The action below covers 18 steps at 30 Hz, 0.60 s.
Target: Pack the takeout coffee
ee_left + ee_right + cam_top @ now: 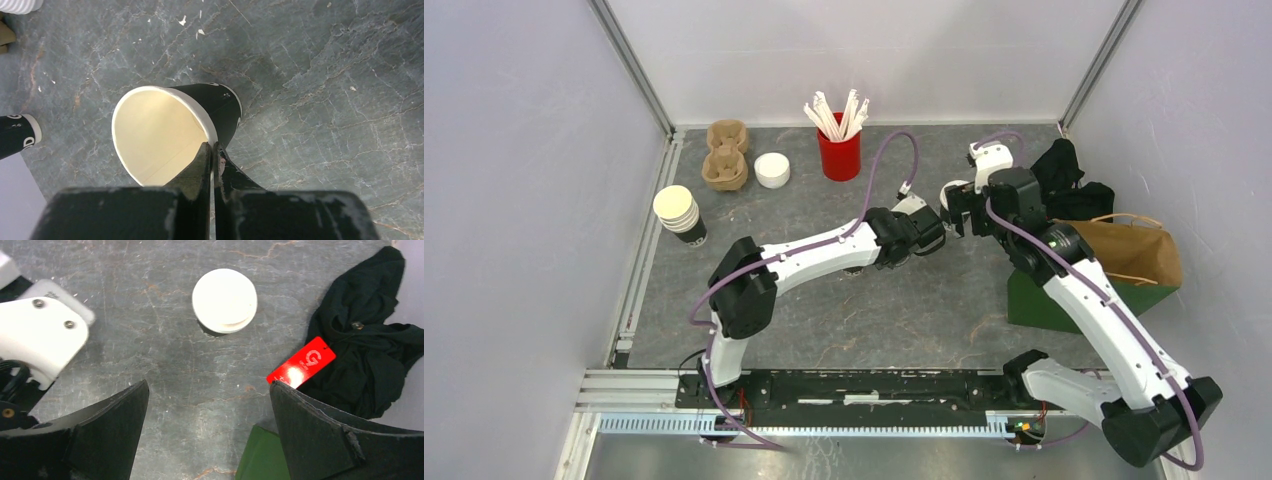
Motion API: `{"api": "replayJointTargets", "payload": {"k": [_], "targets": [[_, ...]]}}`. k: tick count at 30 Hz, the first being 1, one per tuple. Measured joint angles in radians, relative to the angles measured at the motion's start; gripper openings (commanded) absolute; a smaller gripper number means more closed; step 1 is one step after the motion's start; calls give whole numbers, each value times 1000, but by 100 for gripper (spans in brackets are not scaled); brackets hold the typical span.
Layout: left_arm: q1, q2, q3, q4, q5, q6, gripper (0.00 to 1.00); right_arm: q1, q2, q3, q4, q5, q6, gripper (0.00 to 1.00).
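One takeout coffee cup with a white sip lid (224,300) stands on the table ahead of my right gripper (207,430), which is open and empty above the bare table. The lid also shows in the top view (954,188), just beyond the right gripper (962,218). I see no second lidded cup. My left gripper (213,155) is shut on the rim of a lidless black cup with a cream inside (165,130), one finger inside and one outside. The cup is tilted with its mouth towards the camera. In the top view the left gripper (929,238) hides this cup.
A red holder of straws (839,150), a stack of white lids (772,170), brown cardboard carriers (726,155) and a stack of lidless cups (681,215) stand at the back left. A paper bag (1139,250), green outside and brown inside, and black cloth with a red tag (302,362) lie on the right.
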Motion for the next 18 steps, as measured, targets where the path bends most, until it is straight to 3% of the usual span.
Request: {"api": "replayJointTargets", "payload": {"k": [4,6,13,18], "targets": [[0,3,-14,18,17,0,38,57,42,0,0,19,-18,98],[1,3,-18,17,19,-1,47,69,52,0,-1,43,-27,98],[1,-39,-51,15,33,0,55,111,68,0,0,87,-44,98],[10,-181,-63,18,38,0,56,114,93,0,4,83,-40,98]]}}
